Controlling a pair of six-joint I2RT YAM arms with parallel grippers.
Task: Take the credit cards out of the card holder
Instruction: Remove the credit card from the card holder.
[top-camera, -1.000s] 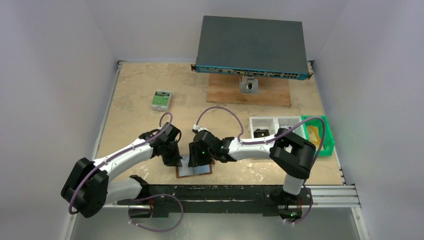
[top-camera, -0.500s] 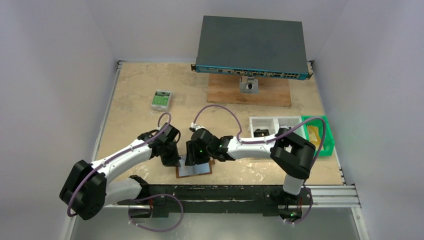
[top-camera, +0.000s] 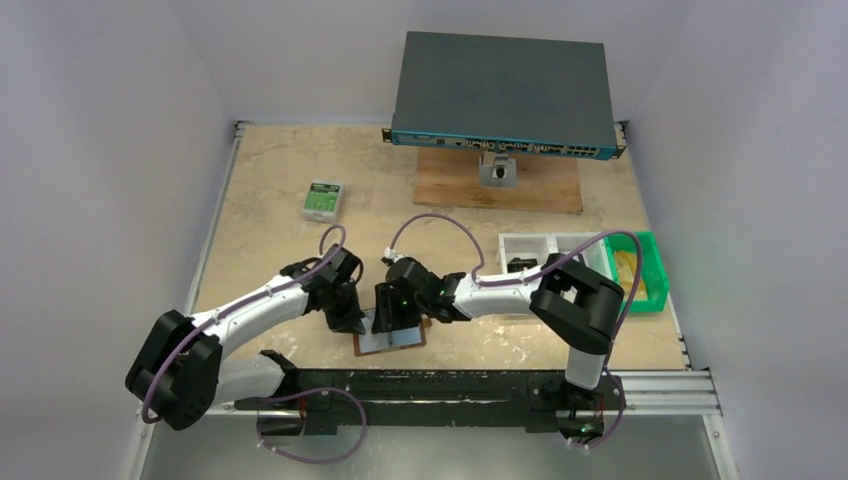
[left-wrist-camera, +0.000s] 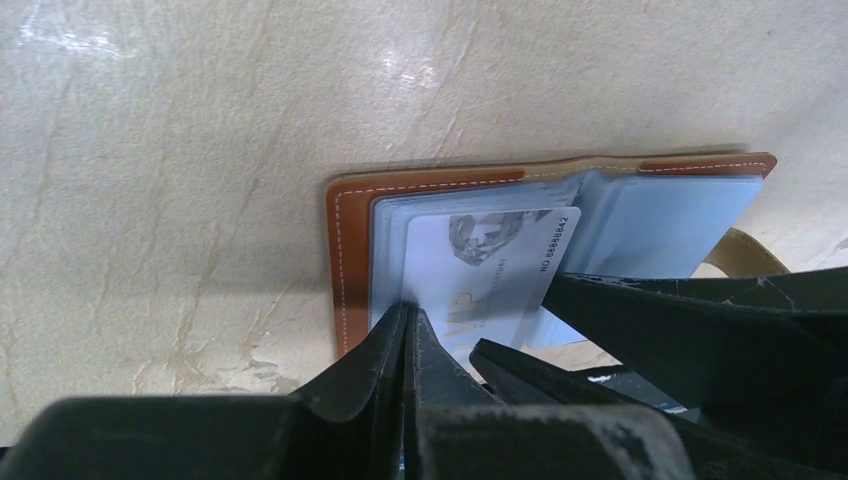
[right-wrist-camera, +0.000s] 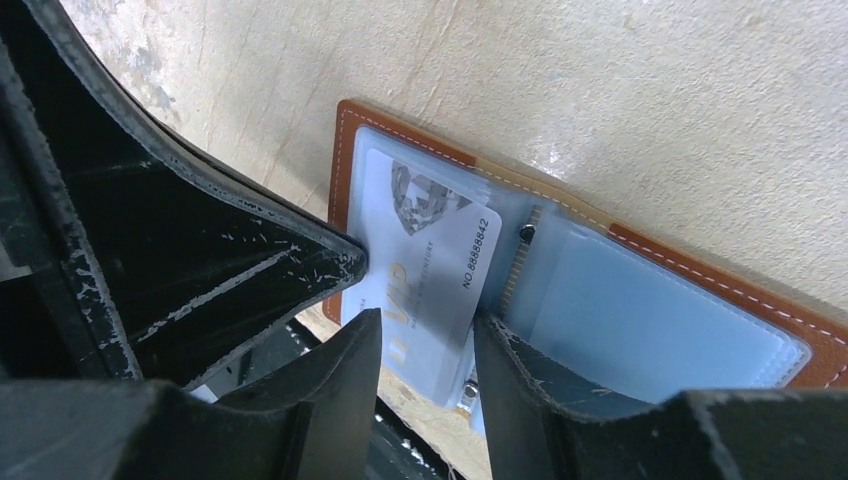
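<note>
The brown leather card holder (top-camera: 389, 340) lies open near the table's front edge, its grey-blue pockets facing up (left-wrist-camera: 660, 215) (right-wrist-camera: 660, 310). A white VIP card (left-wrist-camera: 480, 265) (right-wrist-camera: 430, 250) sits tilted in the left pocket and sticks out past the near edge. My left gripper (top-camera: 352, 320) is shut, and its tip (left-wrist-camera: 408, 312) presses on the left pocket beside the card. My right gripper (top-camera: 393, 318) (right-wrist-camera: 425, 340) is open, with a finger on each side of the card's near end. Its fingers (left-wrist-camera: 700, 320) also show in the left wrist view.
A small green-and-white box (top-camera: 322, 200) lies at the back left. A network switch (top-camera: 500, 95) sits on a wooden board (top-camera: 500, 188) at the back. A white tray (top-camera: 530, 245) and a green bin (top-camera: 645, 275) stand at the right.
My right gripper has shifted slightly left over the card holder. My left gripper has barely moved.
</note>
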